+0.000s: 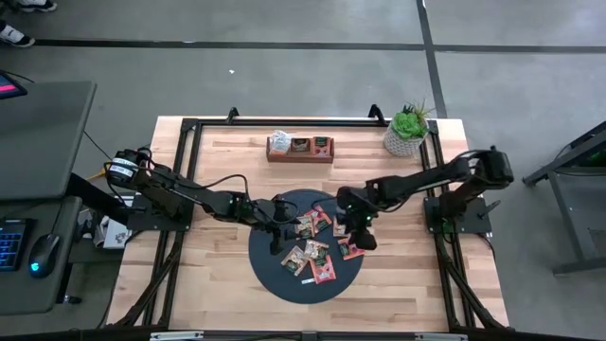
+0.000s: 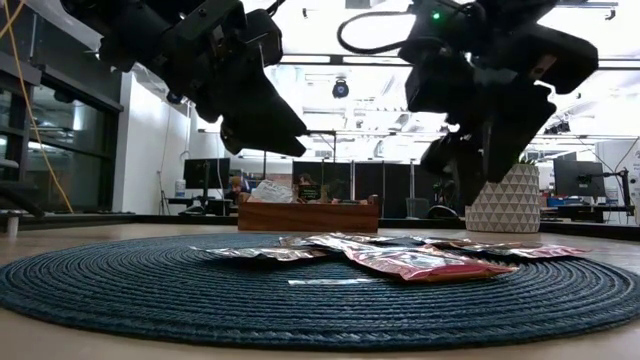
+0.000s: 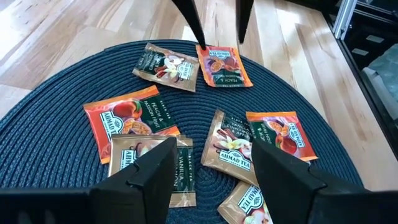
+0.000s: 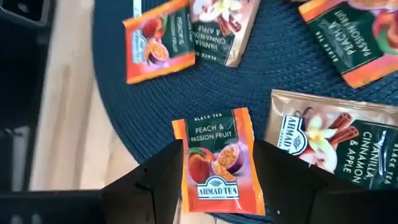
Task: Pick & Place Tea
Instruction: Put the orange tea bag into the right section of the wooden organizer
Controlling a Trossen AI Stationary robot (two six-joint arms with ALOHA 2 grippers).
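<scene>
Right hand (image 4: 214, 168) wide above orange sachet (image 4: 217, 160), left hand (image 3: 211, 171) wide over mat (image 1: 270, 256)

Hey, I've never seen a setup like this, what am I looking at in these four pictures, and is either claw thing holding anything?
These are two dark robot arms at a wooden table, each ending in a two-finger gripper. One picture looks straight down from above, one looks level across the tabletop, and two come from cameras on the arms' wrists.

A dark round woven mat lies on the table with tea-bag sachets scattered on it, labelled peach and passion fruit or vanilla, cinnamon and apple. At the far edge stand a wooden box with more sachets and a potted plant.

The left gripper hovers open over the sachets. The right gripper is open too, its fingers either side of an orange peach sachet at the mat's edge. Neither holds anything.
</scene>
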